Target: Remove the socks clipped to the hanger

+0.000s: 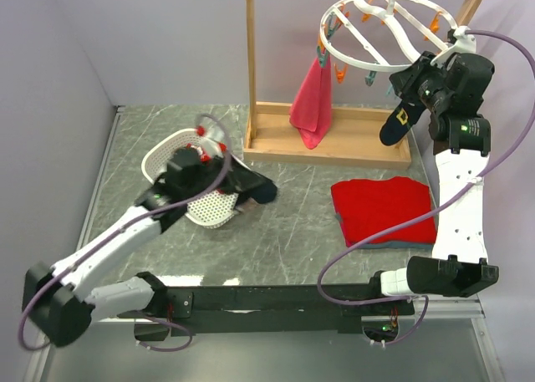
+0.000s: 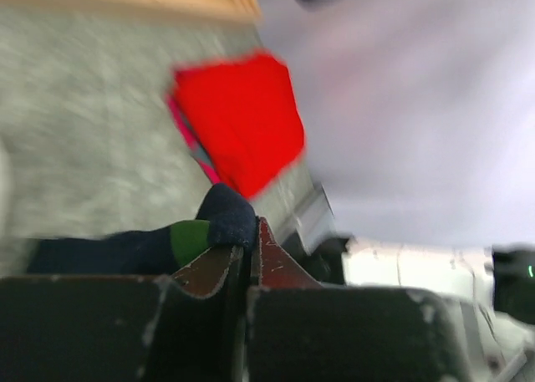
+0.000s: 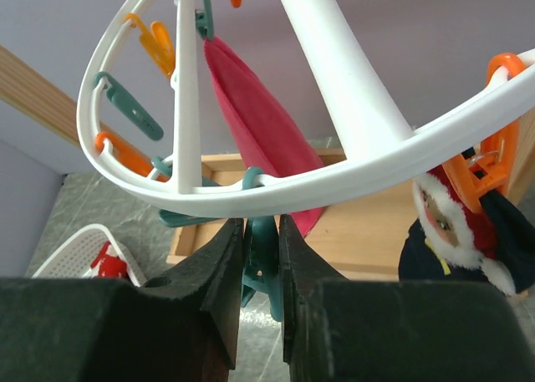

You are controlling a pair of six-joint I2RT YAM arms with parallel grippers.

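The white hanger hangs from the wooden rack, with orange and teal clips under its ring. My right gripper reaches up under the ring, its fingers pressed on both sides of a teal clip. Beside it, an orange clip holds a dark sock with a Santa face, which dangles below the hanger. My left gripper is shut on a navy sock with a green band, next to the white basket. That sock hangs down.
A pink towel hangs clipped on the hanger's left side. A folded red cloth lies on the table by the right arm. The wooden rack base stands at the back. The basket holds socks with red accents.
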